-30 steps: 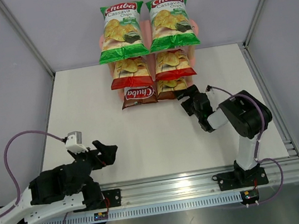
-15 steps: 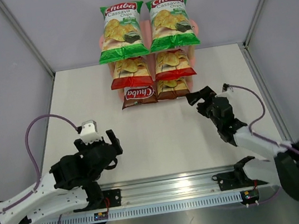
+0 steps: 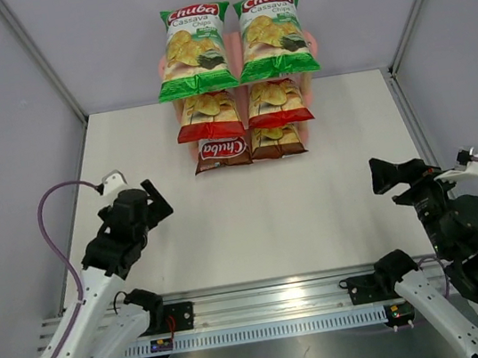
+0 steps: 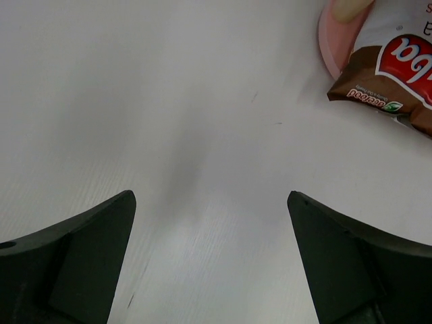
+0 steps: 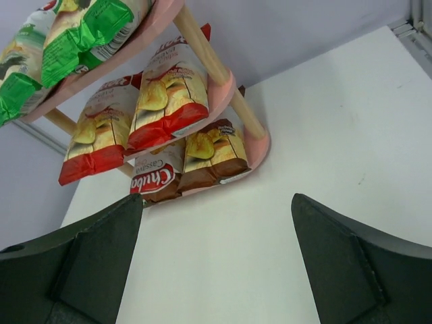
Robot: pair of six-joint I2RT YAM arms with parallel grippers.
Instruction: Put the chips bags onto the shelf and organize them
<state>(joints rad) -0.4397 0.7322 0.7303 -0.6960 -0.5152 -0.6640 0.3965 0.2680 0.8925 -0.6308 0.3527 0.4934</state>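
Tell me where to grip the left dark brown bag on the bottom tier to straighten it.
Grip the left dark brown bag by its front end, the logo end overhanging the pink shelf's bottom board. Come from the front, low over the table: the tier above covers its rear part, so a top approach looks blocked.

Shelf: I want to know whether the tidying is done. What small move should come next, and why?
Probably the left gripper should nudge the left brown bag further in. Its end seems to overhang the front edge of the bottom board of the shelf. All six bags are already shelved, and that gripper is open and empty.
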